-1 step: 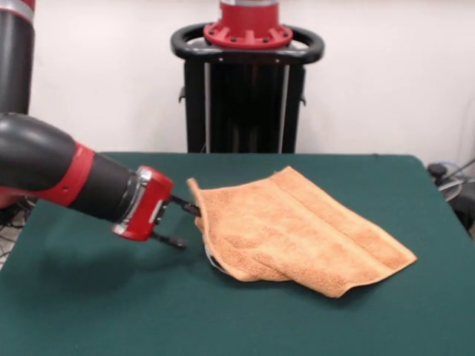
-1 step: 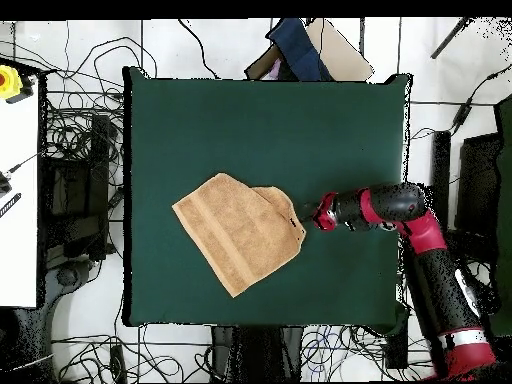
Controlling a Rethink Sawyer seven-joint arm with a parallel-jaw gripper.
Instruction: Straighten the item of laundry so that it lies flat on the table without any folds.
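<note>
Nearest me is bare green counter point(image 1: 89, 311), then the towel point(image 1: 304, 237), lying about mid-counter and plainly not flat yet: it's doubled over on itself, with a rounded fold along its near edge and one layer riding on top of another, so the shape from above is a lopsided wedge rather than a square. At the towel's corner on the arm's side sits the tool point(image 1: 180, 224), held low and sideways just above the counter; its two dark prongs stand apart, one right up against the towel's raised corner edge and the other lower, just short of the cloth, so I read it as open and not clamped on anything, though the upper prong may be touching the fabric. So by my reckoning the job is barely under way: the corner has yet to be taken, and the whole unfolding and smoothing remains. Beyond the towel the counter runs on clear to the black pedestal point(image 1: 245, 89).
</note>
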